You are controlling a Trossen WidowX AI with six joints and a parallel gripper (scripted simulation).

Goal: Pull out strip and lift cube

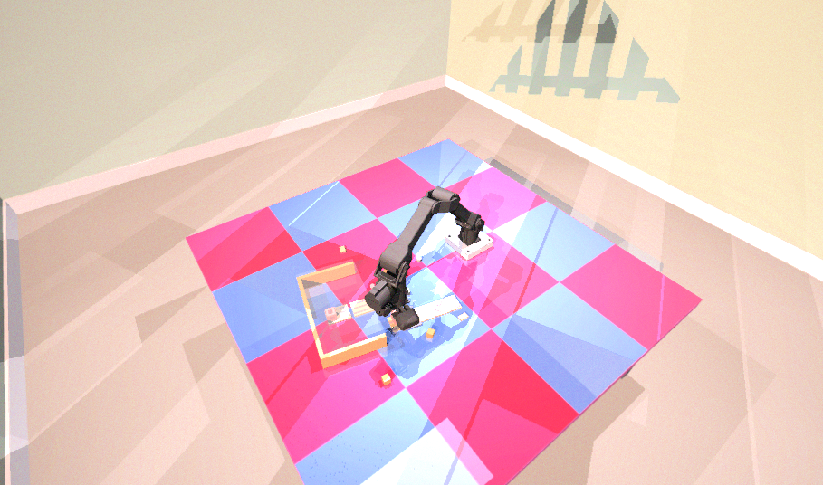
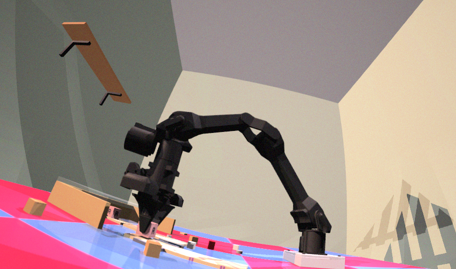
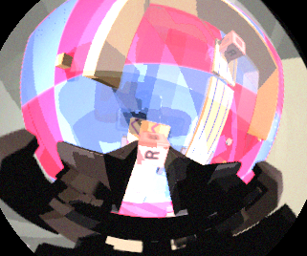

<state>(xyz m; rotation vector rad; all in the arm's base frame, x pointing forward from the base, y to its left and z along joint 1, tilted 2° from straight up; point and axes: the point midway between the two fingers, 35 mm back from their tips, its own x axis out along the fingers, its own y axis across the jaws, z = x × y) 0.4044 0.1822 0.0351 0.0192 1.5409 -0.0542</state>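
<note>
A pink cube marked R (image 1: 392,321) (image 2: 153,230) (image 3: 152,154) is between the fingers of my gripper (image 2: 149,228), which is shut on it. The cube is low over the end of a pale strip (image 1: 439,308) (image 2: 196,256) with purple marks, outside the wooden frame; whether it touches the strip is unclear. A second pink R cube (image 1: 330,313) (image 2: 114,212) (image 3: 233,46) sits at the far end of a striped strip (image 1: 361,308) (image 3: 215,117), inside the frame. A seam or gap crosses that strip near its cube. The arm hides part of both strips in the top view.
The three-sided wooden frame (image 1: 355,354) (image 2: 77,204) with a clear cover stands beyond the gripper. Small wooden blocks lie near the strip (image 1: 430,333) and outside the frame (image 1: 386,378). Several small pieces lie towards the arm's white base (image 1: 478,248) (image 2: 313,260).
</note>
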